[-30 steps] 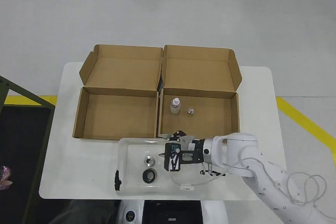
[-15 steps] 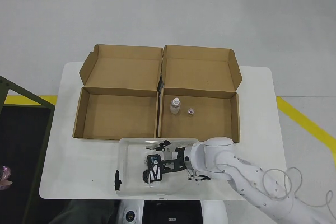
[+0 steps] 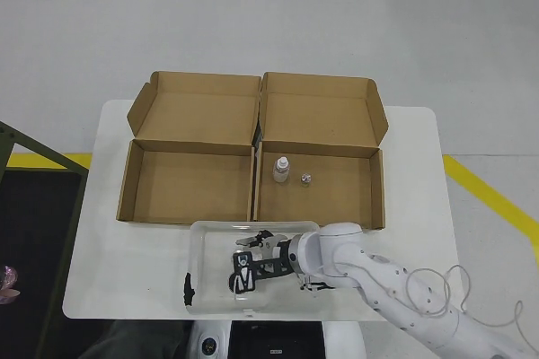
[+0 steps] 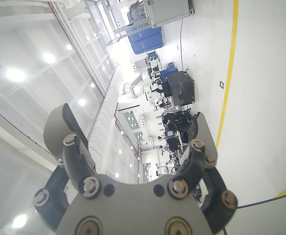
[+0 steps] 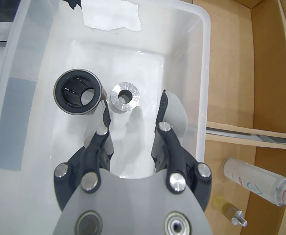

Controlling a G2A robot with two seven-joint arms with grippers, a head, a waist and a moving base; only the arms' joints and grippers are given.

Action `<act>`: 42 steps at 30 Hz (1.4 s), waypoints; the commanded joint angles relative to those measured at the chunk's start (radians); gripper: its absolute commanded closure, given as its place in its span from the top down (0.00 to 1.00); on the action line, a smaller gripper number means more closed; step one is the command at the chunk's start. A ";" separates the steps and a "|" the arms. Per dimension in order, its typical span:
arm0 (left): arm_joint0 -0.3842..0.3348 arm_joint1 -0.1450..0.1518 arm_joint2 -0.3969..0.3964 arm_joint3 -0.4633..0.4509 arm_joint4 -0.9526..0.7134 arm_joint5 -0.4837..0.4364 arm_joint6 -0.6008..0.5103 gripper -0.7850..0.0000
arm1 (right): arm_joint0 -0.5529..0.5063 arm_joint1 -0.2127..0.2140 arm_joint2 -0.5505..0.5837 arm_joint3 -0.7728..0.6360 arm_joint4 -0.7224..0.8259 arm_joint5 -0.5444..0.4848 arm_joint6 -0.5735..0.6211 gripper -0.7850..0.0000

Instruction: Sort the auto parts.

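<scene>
Right gripper (image 5: pixel 134 110) in clear plastic bin (image 5: pixel 205 79), fingers apart; silver metal ring (image 5: pixel 125 96) just ahead, seemingly untouched. Left gripper (image 4: pixel 131 113) fingers apart.

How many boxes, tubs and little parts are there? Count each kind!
Brown cardboard boxes: 2
Clear plastic tub: 1
Round metal parts in the tub, dark and silver: 2
Clear plastic bottle: 1
Small yellow-and-metal part: 1
Total: 7
</scene>
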 commanded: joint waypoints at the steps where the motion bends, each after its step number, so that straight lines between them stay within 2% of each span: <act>1: 0.000 0.000 0.000 0.000 0.000 0.000 0.000 1.00 | 0.005 -0.004 -0.006 0.011 -0.003 0.000 0.001 0.47; 35: 0.000 0.000 0.000 0.000 0.000 0.000 0.000 1.00 | 0.095 -0.094 -0.124 0.195 -0.005 0.017 -0.024 0.45; 38: 0.000 0.000 0.000 0.000 0.000 0.000 0.000 1.00 | 0.100 -0.100 -0.127 0.205 -0.002 0.014 -0.026 0.36; 41: 0.000 0.000 0.000 0.000 0.000 0.000 0.000 1.00 | 0.102 -0.104 -0.128 0.209 -0.001 0.007 -0.025 0.07; 42: 0.000 0.000 0.000 0.000 0.000 0.000 0.000 1.00 | 0.102 -0.105 -0.127 0.206 0.002 0.001 -0.025 0.00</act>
